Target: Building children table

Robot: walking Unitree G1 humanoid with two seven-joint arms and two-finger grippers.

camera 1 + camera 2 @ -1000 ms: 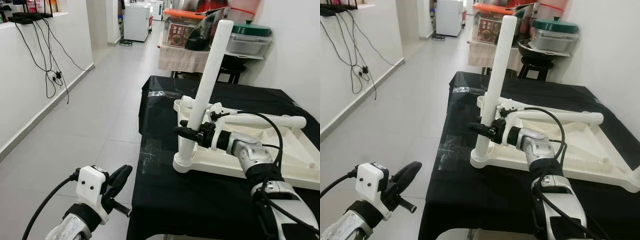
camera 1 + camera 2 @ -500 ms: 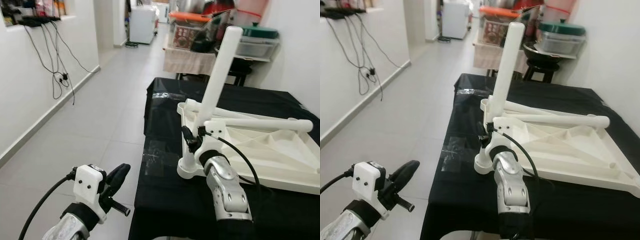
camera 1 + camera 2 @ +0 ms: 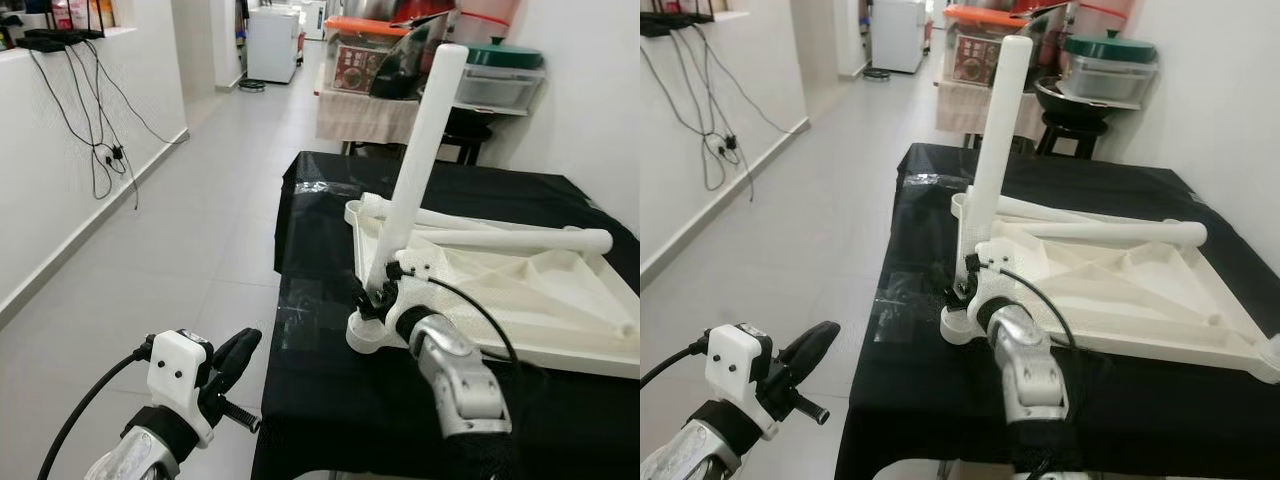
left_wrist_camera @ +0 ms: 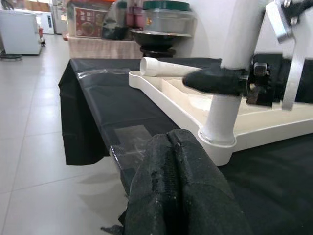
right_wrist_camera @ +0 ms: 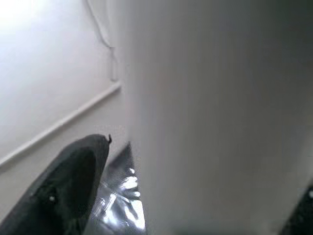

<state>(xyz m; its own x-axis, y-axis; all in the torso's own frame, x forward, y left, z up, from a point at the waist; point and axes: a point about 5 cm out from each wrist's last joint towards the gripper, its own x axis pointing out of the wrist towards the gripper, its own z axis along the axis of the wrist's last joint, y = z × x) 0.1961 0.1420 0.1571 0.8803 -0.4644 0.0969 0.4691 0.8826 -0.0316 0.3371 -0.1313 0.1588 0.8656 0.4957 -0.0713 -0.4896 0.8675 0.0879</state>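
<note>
A white children's table top (image 3: 560, 300) lies upside down on a black-draped table (image 3: 330, 390). One white leg (image 3: 420, 150) stands in the near-left corner socket, leaning right. My right gripper (image 3: 375, 298) is shut on that leg low down, just above the socket. The right wrist view has the leg (image 5: 210, 117) close up with a black finger (image 5: 73, 186) beside it. Two loose legs (image 3: 520, 240) lie across the top. My left gripper (image 3: 238, 352) is shut and holds nothing, off the table's near-left corner; its fingers (image 4: 171, 161) point at the leg's base (image 4: 220, 127).
The black cloth's left edge drops to tiled floor (image 3: 190, 250). A white wall with hanging cables (image 3: 100, 150) runs along the left. Behind stand a side table with containers (image 3: 380, 80), a black stool (image 3: 470, 135) and a white appliance (image 3: 272, 45).
My right arm has swung from the table's right side to the near side, and its gripper has slid down the leg towards the socket. The left arm has stayed put.
</note>
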